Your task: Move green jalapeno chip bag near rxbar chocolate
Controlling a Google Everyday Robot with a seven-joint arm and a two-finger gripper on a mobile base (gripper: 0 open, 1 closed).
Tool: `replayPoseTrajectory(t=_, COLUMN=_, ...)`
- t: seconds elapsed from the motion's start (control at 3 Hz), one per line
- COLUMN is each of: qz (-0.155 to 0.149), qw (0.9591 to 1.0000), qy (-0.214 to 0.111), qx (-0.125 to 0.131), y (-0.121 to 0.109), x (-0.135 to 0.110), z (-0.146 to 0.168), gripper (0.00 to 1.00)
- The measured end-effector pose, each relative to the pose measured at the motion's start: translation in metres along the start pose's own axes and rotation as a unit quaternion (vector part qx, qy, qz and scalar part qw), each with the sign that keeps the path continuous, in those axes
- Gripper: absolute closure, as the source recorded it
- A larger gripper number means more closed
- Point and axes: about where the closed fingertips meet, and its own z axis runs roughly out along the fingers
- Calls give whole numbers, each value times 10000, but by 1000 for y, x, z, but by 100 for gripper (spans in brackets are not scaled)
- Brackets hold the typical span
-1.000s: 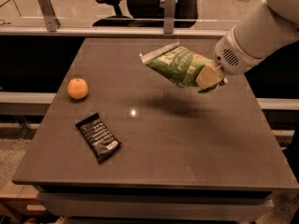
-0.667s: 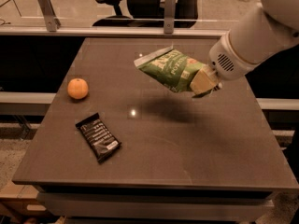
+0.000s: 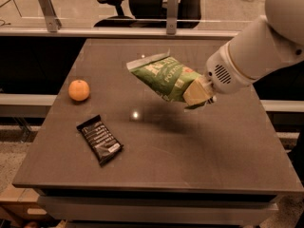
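Note:
The green jalapeno chip bag (image 3: 161, 76) hangs in the air above the middle of the table, tilted, with its silvery end pointing up and left. My gripper (image 3: 197, 93) is shut on the bag's right end and reaches in from the right on a white arm. The rxbar chocolate (image 3: 99, 138), a flat black bar with white text, lies on the table at the front left, below and left of the bag. The bag's shadow falls on the table under it.
A round orange fruit (image 3: 79, 90) sits near the table's left edge, behind the bar. The dark table (image 3: 190, 165) ends at a front edge close to the bar. A railing and an office chair (image 3: 142, 1) stand behind the table.
My gripper has carried the chip bag to the left and slightly down, toward the middle of the table. The bar and the orange have not moved.

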Motion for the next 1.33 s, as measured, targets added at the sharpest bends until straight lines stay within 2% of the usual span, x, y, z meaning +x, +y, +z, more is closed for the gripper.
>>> replayPoseTrajectory(t=0.67, qz=565, qw=9977, qy=-257, qx=-267, y=28, x=11, z=13, gripper=100)
replayPoseTrajectory(t=1.0, qz=893, qw=9951, qy=-310, qx=-279, y=43, x=23, z=20, gripper=100)
replayPoseTrajectory(t=1.33, qz=1164, qw=9926, qy=-298, qx=-187, y=58, x=38, z=31, gripper=100)
